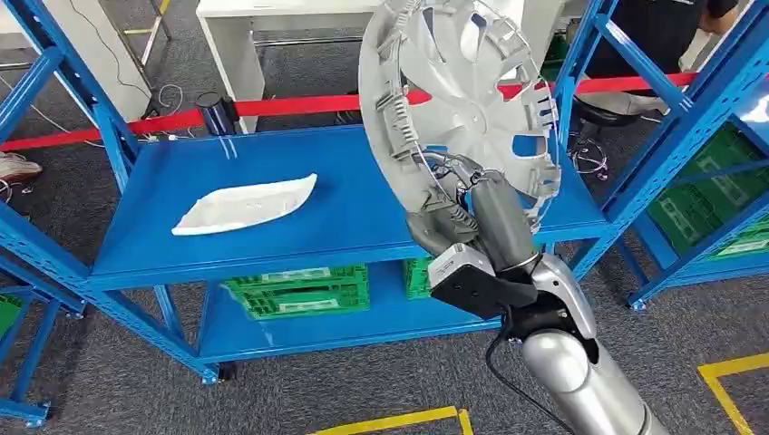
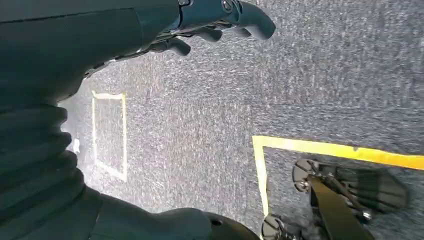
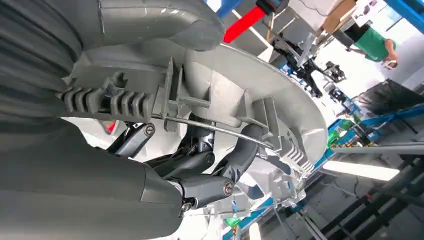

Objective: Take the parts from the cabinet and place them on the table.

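My right hand grips the lower rim of a silver wheel cover and holds it upright above the right end of the blue shelf. In the right wrist view my thumb lies over the cover's ribbed rim and the dark fingers curl behind its wire ring. A white leaf-shaped plastic part lies flat on the shelf's left half. My left hand hangs over the grey floor, its fingers apart and holding nothing.
Blue rack uprights stand to the right and left. Green crates sit on the lower shelf. A red barrier tape runs behind the rack. A white table stands beyond it. Yellow floor tape marks the carpet.
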### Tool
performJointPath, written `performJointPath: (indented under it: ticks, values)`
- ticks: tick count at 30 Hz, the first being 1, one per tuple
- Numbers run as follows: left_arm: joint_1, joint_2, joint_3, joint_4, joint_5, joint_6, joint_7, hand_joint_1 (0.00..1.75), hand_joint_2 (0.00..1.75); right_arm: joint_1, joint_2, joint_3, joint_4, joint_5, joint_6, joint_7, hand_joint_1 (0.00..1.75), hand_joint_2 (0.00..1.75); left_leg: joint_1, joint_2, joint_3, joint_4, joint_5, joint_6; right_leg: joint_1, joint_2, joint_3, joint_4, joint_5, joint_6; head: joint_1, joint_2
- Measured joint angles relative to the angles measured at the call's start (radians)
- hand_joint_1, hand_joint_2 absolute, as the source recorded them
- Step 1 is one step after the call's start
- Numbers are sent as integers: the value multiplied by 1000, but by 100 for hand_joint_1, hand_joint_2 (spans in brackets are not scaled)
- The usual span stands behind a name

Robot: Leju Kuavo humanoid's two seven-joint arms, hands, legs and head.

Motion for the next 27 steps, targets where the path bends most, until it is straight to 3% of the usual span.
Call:
performJointPath:
  ticks: [4, 5, 6, 8, 9, 10, 11, 12, 13, 14, 15, 16, 17, 19, 20, 21, 22, 24, 25, 26, 27]
  values:
    - [2, 0, 0, 0, -3, 0, 2, 0, 175, 3, -11, 0, 6, -8, -6, -2, 175, 175, 1, -4, -6, -4, 34, -26, 5, 4, -17, -15, 19, -29, 2, 0]
    - [3, 1, 0, 0, -3, 0, 4, 0, 175, 0, -11, 1, 7, -8, -10, -3, 175, 175, 5, -4, -11, 3, 19, -33, -1, -1, -27, -18, 32, -39, 2, 0]
    - [3, 1, 0, 0, -4, 0, 6, 0, 175, 1, -11, 2, 8, -8, -15, -2, 175, 175, 5, -4, -25, 30, -32, -40, -1, -2, -40, -18, 43, -47, -2, 0]
    - [3, 0, 0, 0, -8, 0, 10, 0, 175, 3, -11, 3, 8, -6, -23, 0, 175, 175, 11, -3, -62, 158, -149, -52, -1, -2, -67, -18, 65, -51, -3, 0]
    - [2, 0, 0, 0, -10, 0, 13, 0, 175, 6, -11, 3, 9, -2, -28, 2, 175, 175, 12, -3, -78, 237, -189, -56, 0, -2, -83, -17, 77, -50, -4, 0]
    - [1, 0, 0, 1, -16, 0, 16, 0, 175, 10, -11, 4, 10, 4, -37, 5, 175, 175, 12, -3, -82, 294, -197, -57, 0, -2, -95, -16, 89, -48, -4, 0]
    - [1, 0, 0, 1, -22, 0, 19, 0, 175, 17, -13, 4, 10, 8, -44, 7, 175, 175, 12, -3, -68, 309, -173, -58, 0, -3, -109, -15, 101, -46, -4, 0]
    - [1, 0, 0, 1, -29, -2, 20, 0, 175, 25, -16, 4, 10, 12, -51, 9, 175, 175, 12, -3, -33, 280, -133, -55, 0, -4, -123, -15, 112, -43, -4, 0]
    - [1, 0, 0, 1, -36, -5, 19, 0, 175, 34, -21, 3, 10, 13, -58, 10, 175, 175, 12, -3, 19, 217, -100, -52, 0, -4, -135, -15, 123, -40, -4, 0]
    - [1, 0, 0, 1, -43, -6, 17, 0, 175, 42, -29, 2, 10, 12, -64, 10, 175, 175, 12, -4, 86, 128, -86, -46, 0, -4, -144, -15, 132, -36, -4, 0]
    - [-1, 2, 0, 0, -47, -6, 15, 0, 175, 51, -39, -2, 9, 9, -71, 10, 175, 175, 11, -7, 161, 24, -115, -37, -1, -5, -147, -15, 141, -31, -4, 0]
    - [-2, 3, -1, 0, -52, -6, 12, 0, 175, 61, -51, -10, 7, 2, -84, 8, 175, 175, 3, -8, 208, -52, -143, -31, 2, -5, -150, -14, 148, -24, -2, 0]
    - [-1, 3, -1, 0, -53, -7, 11, 0, 175, 68, -61, -12, 7, -1, -91, 6, 175, 175, 0, -9, 190, -40, -131, -23, 0, -8, -145, -22, 160, -17, 0, 0]
    - [-2, 5, -1, 0, -55, -7, 11, 0, 175, 79, -69, -17, 7, -5, -98, 1, 175, 175, -5, -8, 183, -43, -120, -7, -5, -7, -147, -33, 182, -3, -5, 0]
    - [-1, 5, -1, 0, -56, -7, 11, 0, 175, 88, -75, -22, 6, -3, -104, -1, 175, 175, 7, -2, 175, -57, -99, 7, -6, -5, -155, -32, 184, 3, -7, 0]
    - [-2, 5, -1, 0, -58, -7, 11, 0, 175, 95, -76, -26, 6, 4, -106, 1, 175, 175, 4, 2, 160, -58, -86, 16, -4, -1, -167, -12, 139, 4, -3, 0]
    - [-2, 6, -1, 0, -58, -7, 11, 0, 175, 96, -77, -26, 6, 11, -106, 3, 175, 175, 4, 3, 147, -57, -72, 21, -5, 0, -186, 40, 70, 6, 0, 0]
    - [-2, 6, -1, 0, -58, -7, 11, 0, 175, 95, -77, -26, 6, 22, -104, 6, 175, 175, 1, 6, 110, -54, -45, 25, -4, 0, -219, 188, -39, 11, 1, 0]
    - [-2, 6, -1, 0, -52, -7, 11, 0, 175, 94, -77, -26, 6, 26, -98, 6, 175, 175, -1, 7, 90, -50, -31, 25, -3, 0, -227, 255, -54, 12, 1, 0]
    - [-2, 6, -1, 0, -48, -7, 11, 0, 175, 91, -76, -26, 7, 27, -91, 6, 175, 175, -1, 8, 68, -45, -19, 23, -3, 0, -219, 286, -32, 11, 1, 0]
    - [-2, 6, -1, 0, -43, -7, 11, 0, 175, 87, -76, -26, 8, 28, -85, 6, 175, 175, -1, 8, 48, -38, -9, 22, -3, 0, -194, 275, 7, 10, 1, 0]
